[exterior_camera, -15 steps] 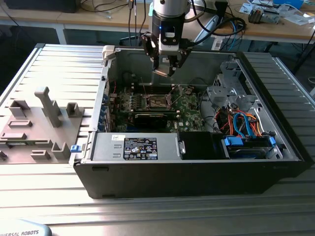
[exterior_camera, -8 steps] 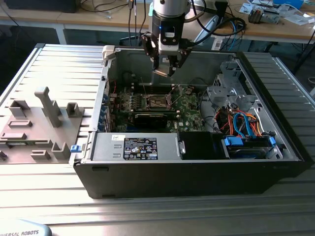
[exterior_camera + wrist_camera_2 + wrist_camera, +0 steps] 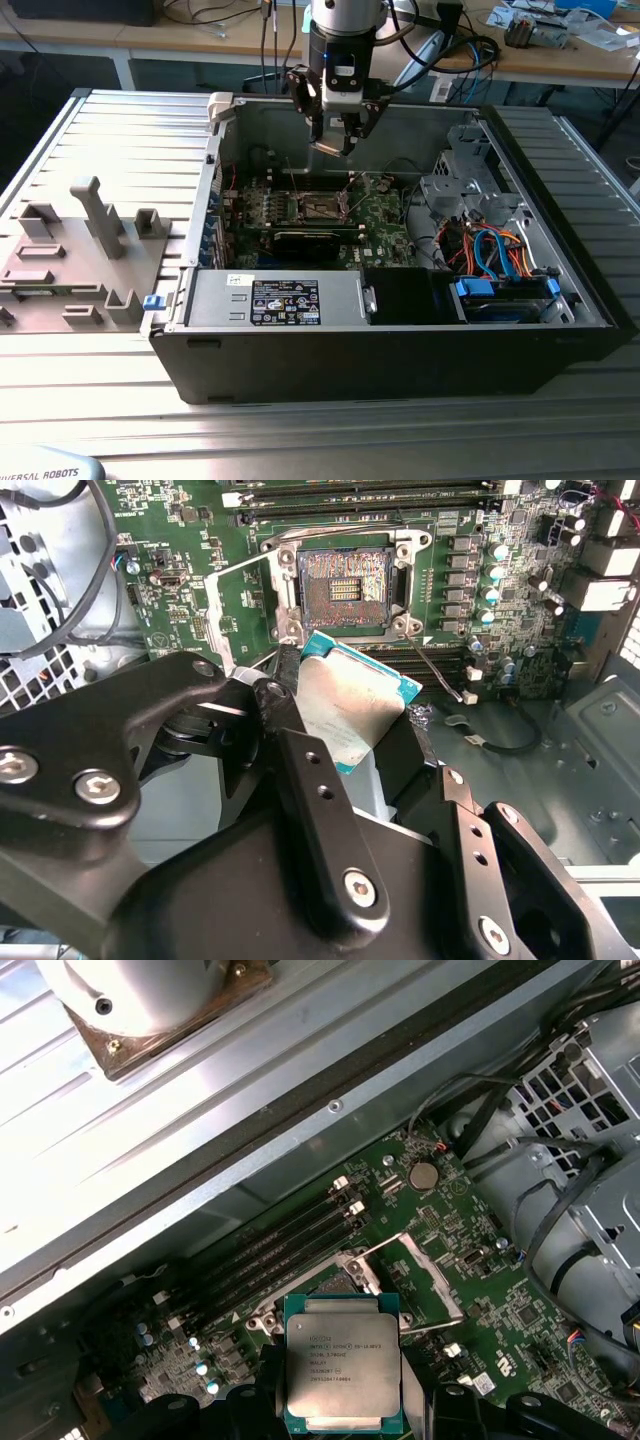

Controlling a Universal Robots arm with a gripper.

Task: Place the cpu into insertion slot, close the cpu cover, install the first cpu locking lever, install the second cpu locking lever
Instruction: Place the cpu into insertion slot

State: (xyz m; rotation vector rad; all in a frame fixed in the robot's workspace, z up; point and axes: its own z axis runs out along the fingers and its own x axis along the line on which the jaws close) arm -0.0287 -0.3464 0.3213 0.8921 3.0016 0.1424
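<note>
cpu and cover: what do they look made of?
cpu: dull grey metal top with a matte finish and soft glare, on a green board-like rim. cover: thin, bright silvery frame, probably stamped sheet metal; I can't tell the alloy.

Robotics lab. Evidence: gripper [image 3: 335, 148] on robot arm [image 3: 345, 30] above opened computer case [image 3: 400, 345]; case on ribbed metal table [image 3: 130, 130]; grey fixture blocks [image 3: 95, 240] near table edge, exterior view's left; wooden benches [image 3: 600, 65] behind, cables [image 3: 215, 15] strewn.

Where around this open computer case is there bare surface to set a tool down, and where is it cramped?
Bare: the ribbed table in front of the case and beside it at the exterior view's right. Crowded: the grey fixture tray at that view's left and the cable bundle inside.
</note>
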